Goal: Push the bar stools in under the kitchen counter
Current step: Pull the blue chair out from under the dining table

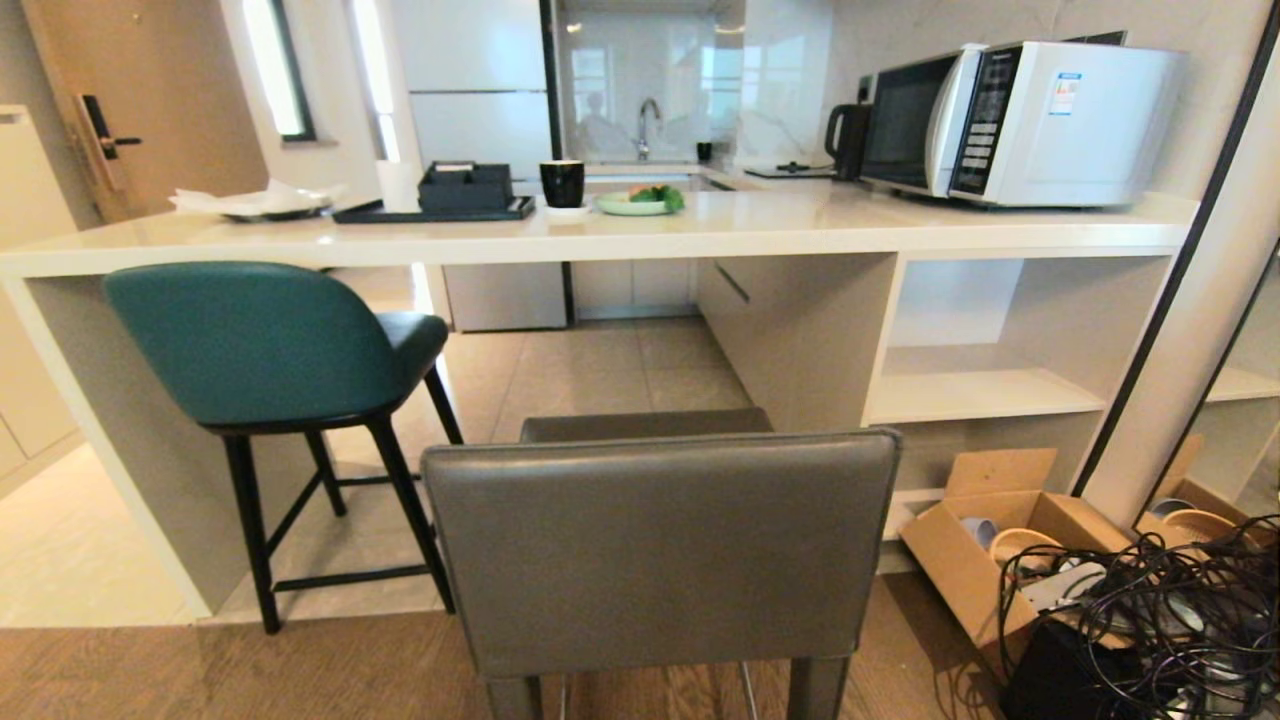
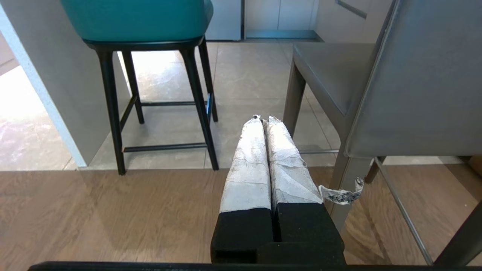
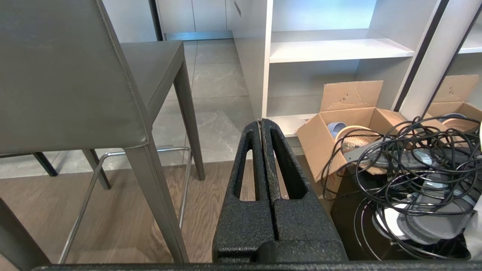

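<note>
The grey stool (image 1: 660,550) is standing well back from the counter (image 1: 620,232), only its seat front nearing the edge; the teal stool (image 1: 265,345) is sitting partly beneath it. The left gripper (image 2: 263,119) and right gripper (image 3: 260,122) are flanking the grey stool, fingers pressed together, touching nothing. Pushing should be applied squarely on the backrest, keeping the legs tracking straight between the counter's panels.

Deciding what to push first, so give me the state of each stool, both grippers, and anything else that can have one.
Teal stool: upright, seat partly under the counter.
Grey stool: upright, standing out from the counter, not pushed in.
Left gripper: shut, empty, beside the grey stool.
Right gripper: shut, empty.
Cardboard box: flaps open.
Microwave: door closed.
</note>
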{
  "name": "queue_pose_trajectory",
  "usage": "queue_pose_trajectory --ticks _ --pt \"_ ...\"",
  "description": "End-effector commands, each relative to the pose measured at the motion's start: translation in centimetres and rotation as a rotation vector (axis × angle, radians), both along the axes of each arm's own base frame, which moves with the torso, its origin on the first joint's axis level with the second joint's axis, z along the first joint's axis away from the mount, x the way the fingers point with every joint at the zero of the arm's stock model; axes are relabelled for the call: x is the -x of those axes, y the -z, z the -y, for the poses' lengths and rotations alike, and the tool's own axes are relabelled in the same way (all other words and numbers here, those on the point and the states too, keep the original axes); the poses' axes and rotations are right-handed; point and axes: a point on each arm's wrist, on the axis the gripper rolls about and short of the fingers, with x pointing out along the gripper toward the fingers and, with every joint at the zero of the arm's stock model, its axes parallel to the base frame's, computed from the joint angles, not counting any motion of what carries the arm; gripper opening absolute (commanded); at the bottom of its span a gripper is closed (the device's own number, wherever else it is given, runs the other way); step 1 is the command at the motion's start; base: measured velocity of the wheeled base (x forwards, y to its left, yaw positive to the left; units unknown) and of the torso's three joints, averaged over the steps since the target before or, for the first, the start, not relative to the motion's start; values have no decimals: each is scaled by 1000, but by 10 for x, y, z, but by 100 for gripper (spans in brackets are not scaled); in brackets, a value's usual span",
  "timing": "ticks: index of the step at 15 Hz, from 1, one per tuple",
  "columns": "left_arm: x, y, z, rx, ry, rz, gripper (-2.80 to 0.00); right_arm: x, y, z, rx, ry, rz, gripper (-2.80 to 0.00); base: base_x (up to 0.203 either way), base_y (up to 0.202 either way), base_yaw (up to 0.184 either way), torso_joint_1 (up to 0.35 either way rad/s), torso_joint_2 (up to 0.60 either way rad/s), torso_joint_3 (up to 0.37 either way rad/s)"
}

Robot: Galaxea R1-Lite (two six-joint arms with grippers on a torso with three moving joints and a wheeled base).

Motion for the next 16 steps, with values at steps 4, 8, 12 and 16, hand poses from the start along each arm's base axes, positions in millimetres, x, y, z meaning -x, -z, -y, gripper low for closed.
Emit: queue_pose_trajectory --ticks 4,8,12,16 --pt "0 0 0 1 1 -1 -280 0 0 0 1 0 -1 -280 0 0 0 0 0 0" --pt "0 0 0 0 1 -1 -280 0 0 0 1 0 -1 -280 -1 150 -4 4 0 2" --pt "0 0 0 0 1 -1 -280 0 0 0 0 0 -1 -280 0 198 -2 0 0 1" --pt "0 0 0 1 1 -1 -280 0 0 0 0 0 0 -280 0 199 0 3 4 2"
